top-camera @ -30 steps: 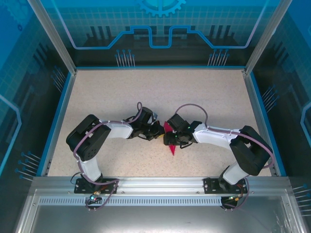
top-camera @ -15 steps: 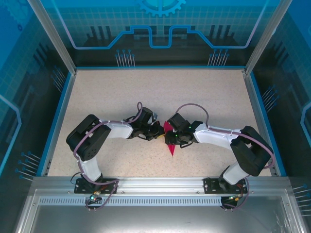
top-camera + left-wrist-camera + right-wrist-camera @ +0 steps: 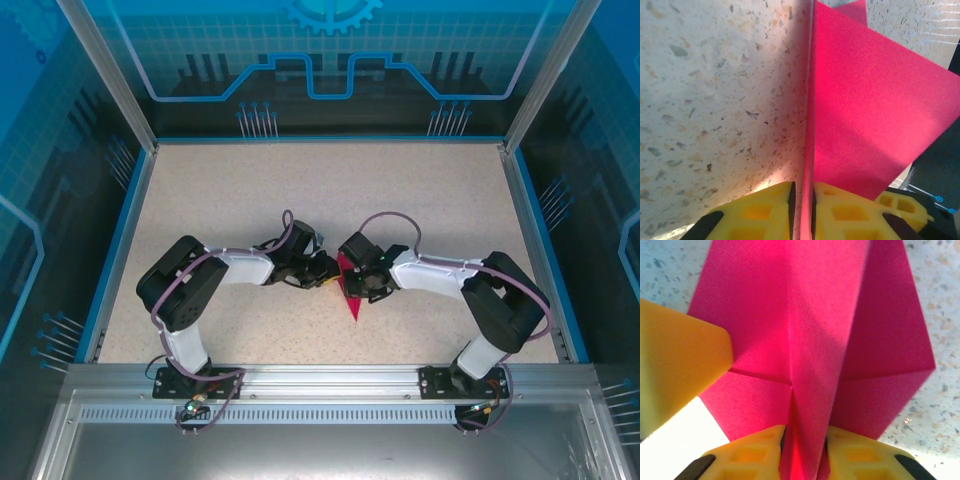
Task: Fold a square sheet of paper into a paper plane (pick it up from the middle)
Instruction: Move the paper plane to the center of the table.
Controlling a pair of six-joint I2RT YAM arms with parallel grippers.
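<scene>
The right gripper (image 3: 805, 432) is closing on the centre keel of the paper plane (image 3: 810, 330), which sits mid-table between both arms. The left gripper (image 3: 801, 189) straddles a folded edge; whether it presses cannot be told. The crease probably wants firm, even pressure along the fold and no tugging. The speckled table (image 3: 300, 190) is flat, and blue panelled walls (image 3: 320, 60) enclose it.

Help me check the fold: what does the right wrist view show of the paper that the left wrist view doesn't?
Right wrist: the paper plane seen along its centre ridge, flaps spread either side, the ridge between the right gripper fingers, another yellow finger at left. Left wrist: the paper edge-on beside bare table, its edge between the left gripper fingers. Both: pink paper, speckled table.
</scene>
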